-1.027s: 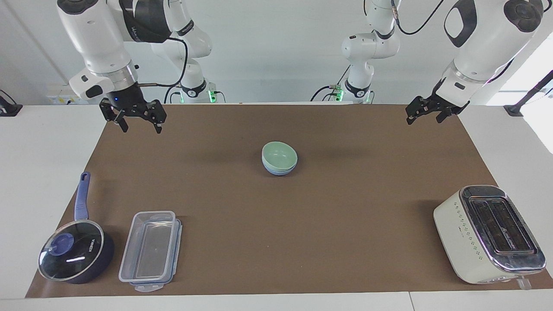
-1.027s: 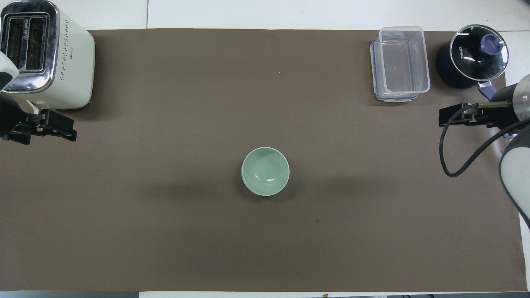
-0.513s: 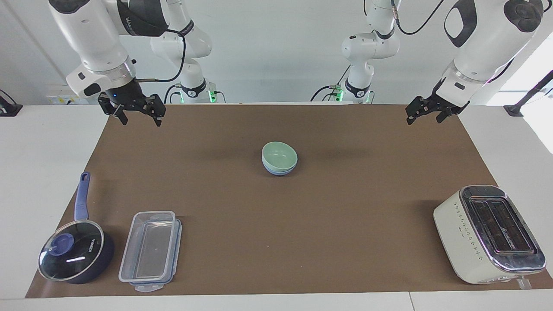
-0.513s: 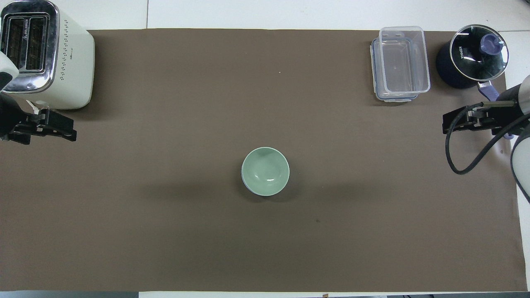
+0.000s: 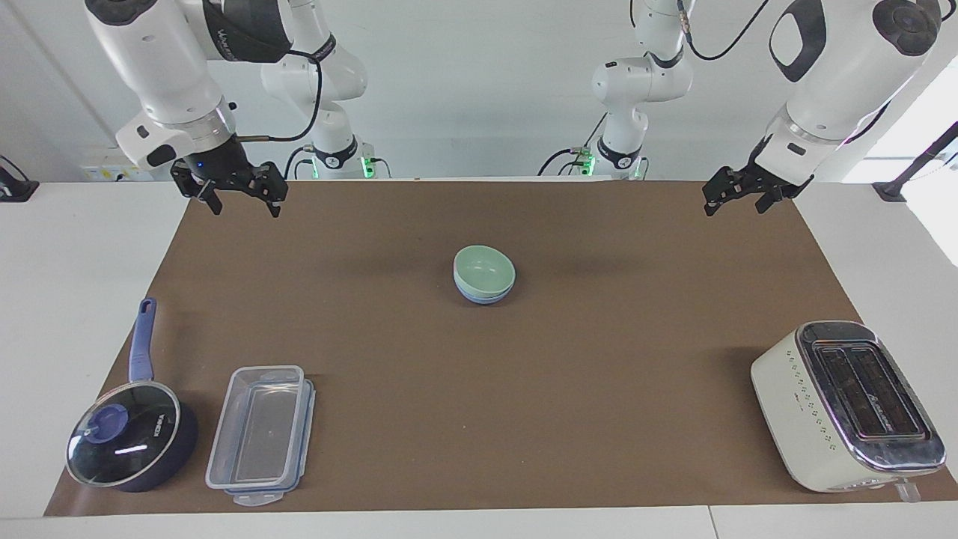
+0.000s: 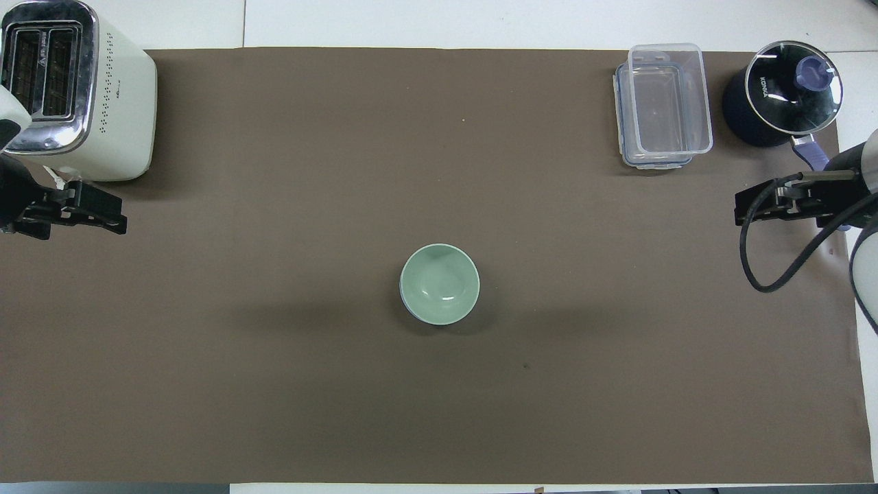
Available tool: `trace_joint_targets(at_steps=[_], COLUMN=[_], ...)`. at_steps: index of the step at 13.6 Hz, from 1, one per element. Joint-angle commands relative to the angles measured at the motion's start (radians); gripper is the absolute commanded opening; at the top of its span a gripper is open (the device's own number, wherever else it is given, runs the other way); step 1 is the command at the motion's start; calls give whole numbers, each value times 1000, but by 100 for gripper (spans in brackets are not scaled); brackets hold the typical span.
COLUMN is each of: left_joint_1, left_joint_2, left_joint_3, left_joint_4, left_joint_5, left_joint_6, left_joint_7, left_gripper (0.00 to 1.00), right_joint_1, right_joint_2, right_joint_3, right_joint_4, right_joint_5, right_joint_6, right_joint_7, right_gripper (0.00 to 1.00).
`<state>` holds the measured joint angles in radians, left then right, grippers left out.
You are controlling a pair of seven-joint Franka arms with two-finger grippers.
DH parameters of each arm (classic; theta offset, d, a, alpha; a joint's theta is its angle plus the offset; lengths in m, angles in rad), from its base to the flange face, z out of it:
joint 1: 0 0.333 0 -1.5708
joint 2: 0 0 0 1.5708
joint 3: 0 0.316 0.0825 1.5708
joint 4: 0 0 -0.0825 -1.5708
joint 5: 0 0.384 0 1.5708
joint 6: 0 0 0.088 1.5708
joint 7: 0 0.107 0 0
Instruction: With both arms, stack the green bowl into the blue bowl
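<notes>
The green bowl [image 5: 484,267] sits nested inside the blue bowl [image 5: 483,296] in the middle of the brown mat. In the overhead view the green bowl [image 6: 440,283] covers nearly all of the blue one. My right gripper [image 5: 245,207] hangs open and empty over the mat at the right arm's end, well apart from the bowls; it also shows in the overhead view [image 6: 760,206]. My left gripper [image 5: 734,206] hangs open and empty over the mat's edge at the left arm's end, and the left arm waits there; it also shows in the overhead view [image 6: 103,211].
A white toaster [image 5: 846,404] stands at the left arm's end, farther from the robots. A clear plastic container [image 5: 258,433] and a dark navy saucepan with glass lid [image 5: 127,442] stand at the right arm's end, farther from the robots.
My right gripper has risen a little and drawn back toward its own end of the table. The bowls and the left gripper have not moved.
</notes>
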<state>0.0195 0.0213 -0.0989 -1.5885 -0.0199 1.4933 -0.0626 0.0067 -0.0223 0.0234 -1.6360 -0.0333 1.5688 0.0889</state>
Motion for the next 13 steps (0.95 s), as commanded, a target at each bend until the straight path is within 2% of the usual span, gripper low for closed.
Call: trace_joint_targets(at_steps=[1,13], left_joint_1=[-4,-4], left_joint_2=[-15,-15], left_joint_3=[4,5], left_joint_4=[-19,-19], left_joint_5=[-12,-12], left_joint_6=[12,13], left_joint_7=[9,9], left_gripper=[100,100], right_joint_1=[-8,-2], right_joint_2=[-18,-19], right_joint_3=[6,6], right_joint_4=[-11,-19], right_joint_5=[6,69], right_joint_6=[0,7], right_joint_7=[-2,69], right_gripper=[99,100])
